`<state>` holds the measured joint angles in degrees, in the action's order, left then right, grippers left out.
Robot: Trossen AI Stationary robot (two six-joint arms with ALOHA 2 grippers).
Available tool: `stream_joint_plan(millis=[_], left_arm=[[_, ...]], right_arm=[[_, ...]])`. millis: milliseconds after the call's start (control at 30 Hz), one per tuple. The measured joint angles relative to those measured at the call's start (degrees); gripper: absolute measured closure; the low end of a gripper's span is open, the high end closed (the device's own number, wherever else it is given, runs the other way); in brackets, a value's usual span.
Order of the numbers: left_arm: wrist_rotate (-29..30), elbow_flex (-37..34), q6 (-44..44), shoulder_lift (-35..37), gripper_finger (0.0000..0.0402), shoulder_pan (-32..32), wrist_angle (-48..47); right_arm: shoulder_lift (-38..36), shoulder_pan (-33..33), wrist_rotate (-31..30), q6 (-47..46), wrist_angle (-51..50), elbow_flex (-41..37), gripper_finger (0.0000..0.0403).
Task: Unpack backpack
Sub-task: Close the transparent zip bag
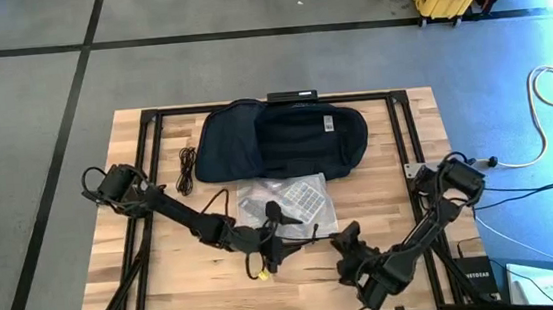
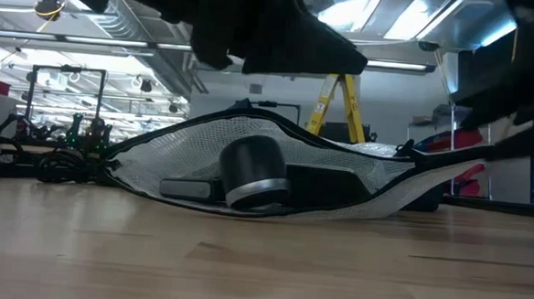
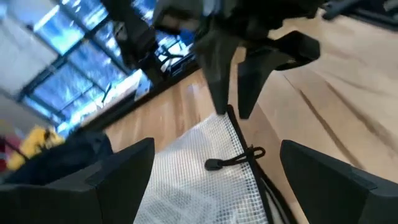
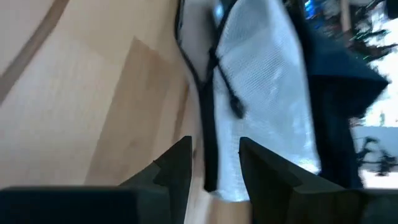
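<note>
Low view: the dark navy fabric backpack (image 2: 434,197) is mostly hidden behind the white mesh zip pouch (image 2: 193,155), whose contents show plainly in its open mouth. Both arms are cut off at the top edge there.

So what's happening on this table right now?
Two robot arms are unpacking a backpack, which lies at the far side of the table. A clear mesh pouch with items inside already lies in front of it. The left gripper hovers open over the pouch's near edge. The right gripper is low beside the pouch, its fingers partly closed around the dark zipper edge. A coiled cable lies left of the backpack.
</note>
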<state>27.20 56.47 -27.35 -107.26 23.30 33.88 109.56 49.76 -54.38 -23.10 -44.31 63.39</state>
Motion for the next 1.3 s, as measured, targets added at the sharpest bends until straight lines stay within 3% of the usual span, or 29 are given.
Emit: stream_joint_plan(millis=[167,333,467,633,767,1033,1300], left_arm=[[-3.0,0.0,-3.8,0.0,0.0069,-1.6,-0.2],[-10.7,3.3,-8.8,-2.3,0.0069,-3.8,-3.8],[-10.5,9.7,-10.5,-6.8,0.0069,-4.7,-10.2],[-7.8,18.0,-10.4,-8.8,0.0070,-5.7,-22.9],[-11.4,20.3,-14.7,-8.7,0.0085,-7.2,-26.8],[-16.4,24.4,-21.6,-8.6,0.0121,-9.7,-36.9],[-20.7,25.0,-31.7,-9.1,0.0176,-9.0,-40.5]], right_arm=[[0.0,-0.7,-1.2,1.5,1.8,-1.0,0.0287],[0.0,-2.6,-0.1,1.8,1.5,-1.3,0.0288],[0.0,-3.5,-0.5,1.7,2.0,-1.3,0.0300],[0.2,-4.1,1.4,1.0,2.6,-1.3,0.0358],[0.2,-4.1,1.5,0.6,2.7,-1.3,0.0398],[0.2,-4.0,3.0,-1.0,4.1,-1.3,0.0401],[0.2,-4.0,3.1,-1.1,4.1,-1.3,0.0402]])
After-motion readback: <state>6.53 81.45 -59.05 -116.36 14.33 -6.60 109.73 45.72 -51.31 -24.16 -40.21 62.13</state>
